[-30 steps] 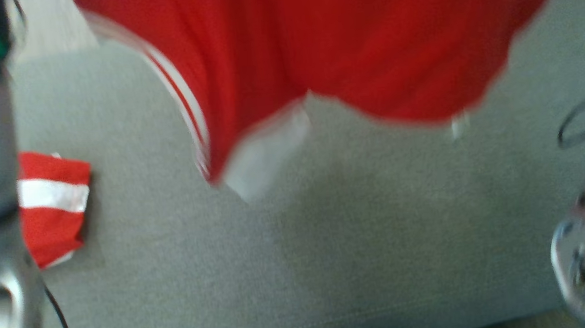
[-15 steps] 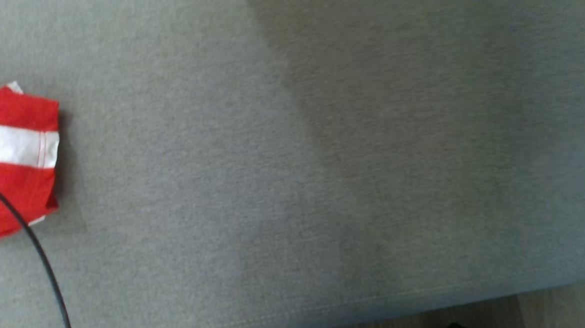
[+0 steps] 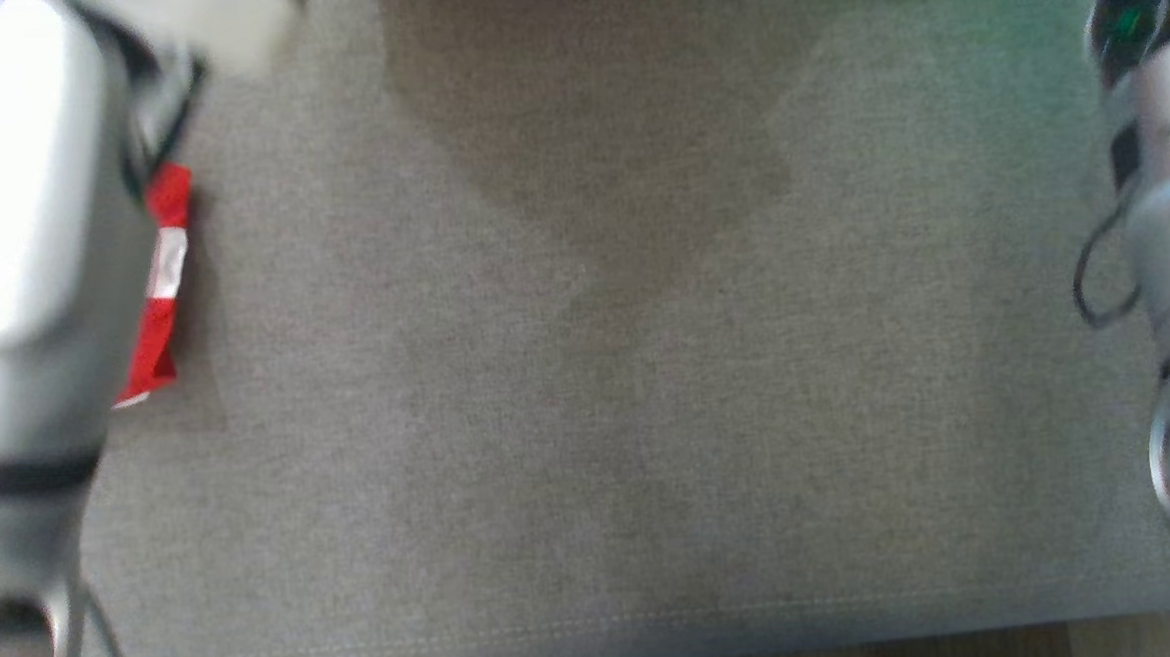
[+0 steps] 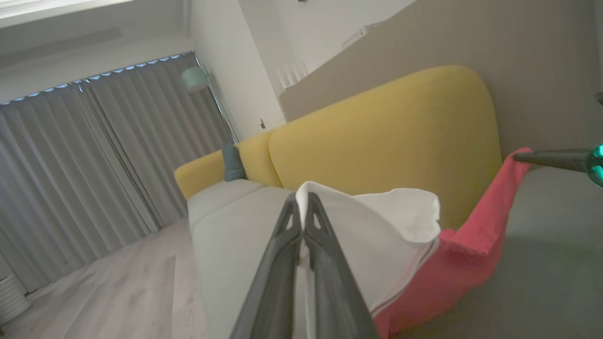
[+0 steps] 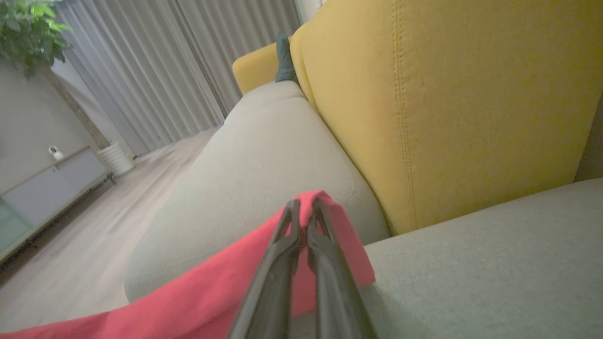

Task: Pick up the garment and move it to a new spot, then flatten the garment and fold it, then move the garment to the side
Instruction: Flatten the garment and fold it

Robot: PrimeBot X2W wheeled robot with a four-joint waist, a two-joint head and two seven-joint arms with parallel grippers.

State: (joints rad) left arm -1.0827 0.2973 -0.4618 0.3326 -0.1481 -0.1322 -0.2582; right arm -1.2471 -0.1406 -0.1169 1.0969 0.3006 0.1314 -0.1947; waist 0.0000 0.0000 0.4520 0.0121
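Grey fabric sofa seat [image 3: 590, 418], yellow backrest [image 4: 386, 141]. Left gripper [image 4: 302, 202] pinched shut on white end of red-and-white fabric garment [image 4: 466, 240], right gripper [image 5: 305, 207] likewise on red corner; garment slung between. Head view adds folded red-white striped cloth [image 3: 164, 280] at left.

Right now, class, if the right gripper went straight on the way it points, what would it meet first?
Past the red garment it holds, the right gripper probably meets the grey sofa seat; depth unclear.
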